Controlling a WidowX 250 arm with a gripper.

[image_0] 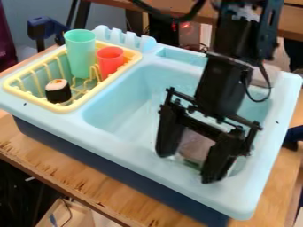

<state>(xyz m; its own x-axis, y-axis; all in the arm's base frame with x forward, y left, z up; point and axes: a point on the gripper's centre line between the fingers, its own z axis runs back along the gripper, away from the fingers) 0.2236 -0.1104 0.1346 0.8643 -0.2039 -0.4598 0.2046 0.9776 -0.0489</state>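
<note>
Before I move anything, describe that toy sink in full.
The toy sink looks like plastic: a light blue top with rounded edges over a dark blue base. It has a deep basin and a row of notched uprights along the rear. It stands upright on a wooden table. A yellow rack sits beside the basin. The jaws of the gripper hang apart at the basin; whether they touch it, I cannot tell.
</note>
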